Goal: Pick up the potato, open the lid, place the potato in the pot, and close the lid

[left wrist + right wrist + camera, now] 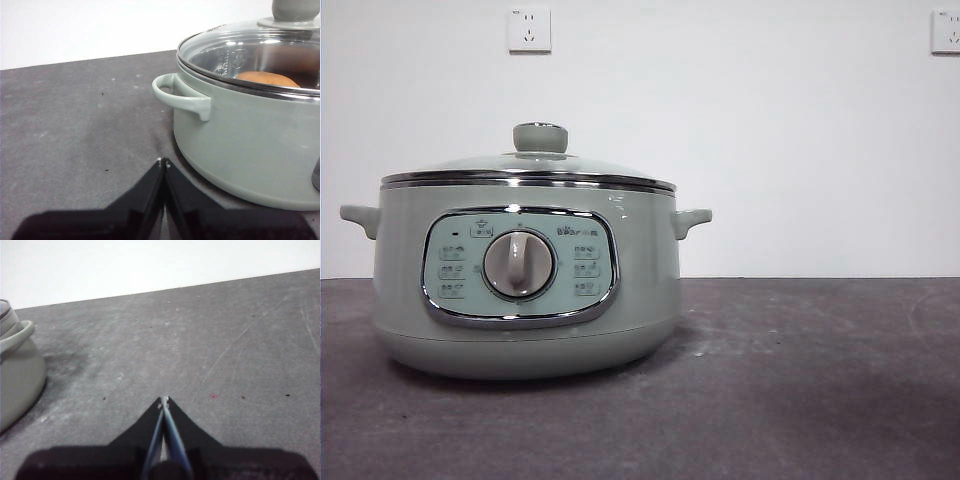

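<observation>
In the front view the pot (525, 275) stands on the counter (800, 380) with the lid (528, 168) seated on its rim; neither arm shows and the contents are hidden. The left wrist view reveals what that hides: the potato (267, 79) lies inside under the glass, at about one o'clock from the left end effector (163, 162), whose jaws are closed and empty. The right wrist view shows the right end effector (163, 400) likewise closed and empty, the pot's edge at nine o'clock. The task looks finished.
</observation>
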